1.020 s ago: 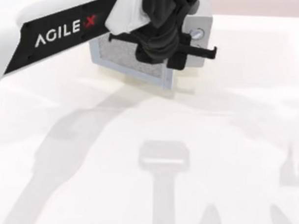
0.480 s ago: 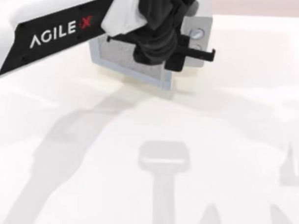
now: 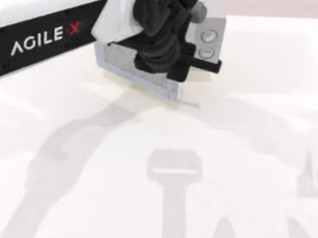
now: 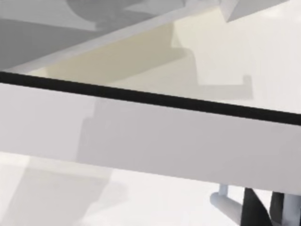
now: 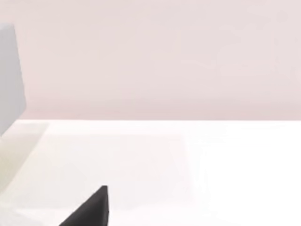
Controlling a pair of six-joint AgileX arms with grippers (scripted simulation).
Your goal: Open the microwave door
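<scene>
Though only partway out, already ajar: microwave door [image 3: 122, 61] angled off the front of the microwave [image 3: 218, 26], hinged at the microwave's left front corner, with the handle edge [image 3: 174, 91] swung forward of the box and ending just short of the two knobs [image 3: 208, 36]. Long axis of the door running slantwise from that hinge corner toward the front of the knob panel. Microwave itself seated at the far edge of the worktop [image 3: 241, 153], about midway across.

Directly above the microwave's front, and over the door's handle end, the left gripper [image 3: 177, 59], carried by an arm reaching in from the microwave's left. Close enough in the left wrist view to fill it with the door's pale slab and dark seam [image 4: 164, 136]. Cannot tell whether clenched on the handle or released; contact hidden under the wrist.

Judged mid-pull, with much of the swing left. Next move likely turning on one thing: handle edge lying just below and in front of the left gripper, hinge to the microwave's left, so an arc outward and leftward around that hinge, not a straight tug.

Well off to the microwave's right, parked, the right gripper [image 5: 91, 209]; state impossible to tell, and far less near than the left.
</scene>
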